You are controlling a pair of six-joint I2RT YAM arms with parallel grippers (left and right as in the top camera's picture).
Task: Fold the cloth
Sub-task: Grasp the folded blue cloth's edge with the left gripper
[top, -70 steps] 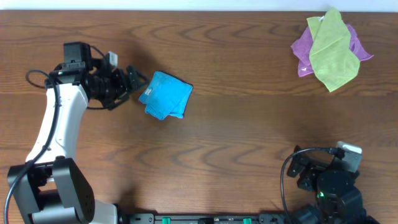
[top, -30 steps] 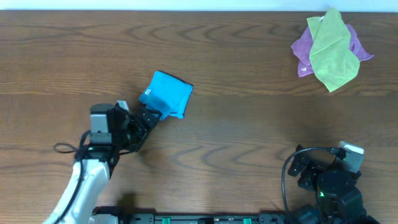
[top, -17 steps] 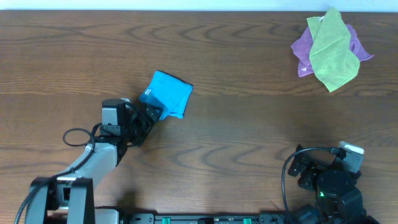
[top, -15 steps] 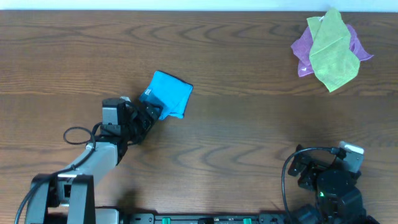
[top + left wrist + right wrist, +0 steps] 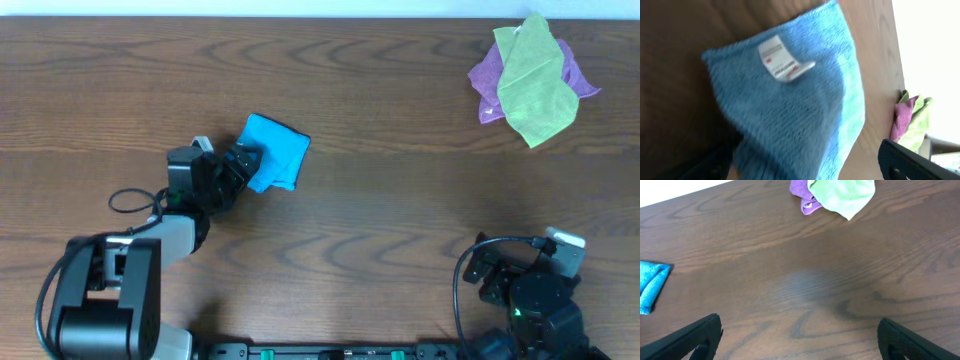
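The sky-blue cloth (image 5: pixel 276 150) lies folded into a small thick pad on the wooden table, left of centre. In the left wrist view the cloth (image 5: pixel 790 110) takes up the middle of the frame, its white label (image 5: pixel 778 58) facing up. My left gripper (image 5: pixel 243 162) is open at the cloth's lower-left edge; its dark fingers (image 5: pixel 810 167) sit wide apart on either side of the pad. My right gripper (image 5: pixel 497 268) is open and empty near the front right edge, far from the cloth (image 5: pixel 651 285); its fingers (image 5: pixel 800 340) frame bare wood.
A yellow-green cloth (image 5: pixel 535 80) lies over a purple cloth (image 5: pixel 487 85) at the back right corner; both also show in the right wrist view (image 5: pixel 842 192). The left arm's cable (image 5: pixel 130 200) trails on the table by its base.
My left arm swung from the cloth's left side down toward the front, then came up to the cloth's lower-left edge. The cloth is still folded as at first. The right arm stayed still.
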